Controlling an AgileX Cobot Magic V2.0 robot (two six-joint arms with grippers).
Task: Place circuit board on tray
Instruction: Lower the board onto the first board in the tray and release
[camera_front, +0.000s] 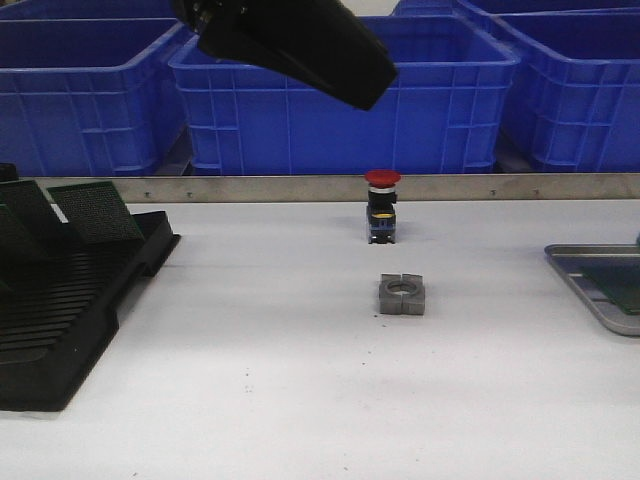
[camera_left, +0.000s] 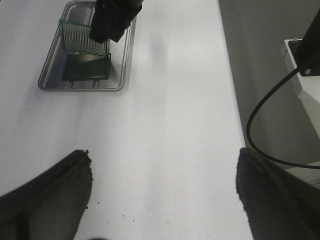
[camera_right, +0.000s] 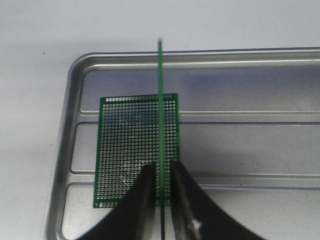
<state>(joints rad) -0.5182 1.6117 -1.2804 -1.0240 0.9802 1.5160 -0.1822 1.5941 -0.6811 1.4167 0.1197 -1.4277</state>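
Observation:
In the right wrist view my right gripper (camera_right: 161, 167) is just letting go of a green perforated circuit board (camera_right: 160, 100), edge-on and upright above the silver tray (camera_right: 250, 60). A second green board (camera_right: 130, 150) lies flat on the tray's ridged base, directly under the upright one. From the left wrist view, the upright circuit board (camera_left: 82, 40) is over the tray (camera_left: 80, 88) and over the flat board (camera_left: 86, 67). My left gripper (camera_left: 162, 165) is open and empty above bare table, well away from the tray. The front view shows only the tray's corner (camera_front: 575, 285) at the right edge.
A black slotted rack (camera_front: 70, 310) at the left holds more green boards (camera_front: 95, 210). A red push button (camera_front: 382, 205) and a grey metal block with a hole (camera_front: 402, 295) stand mid-table. Blue crates (camera_front: 340, 100) line the back. A black cable (camera_left: 265, 125) hangs past the table edge.

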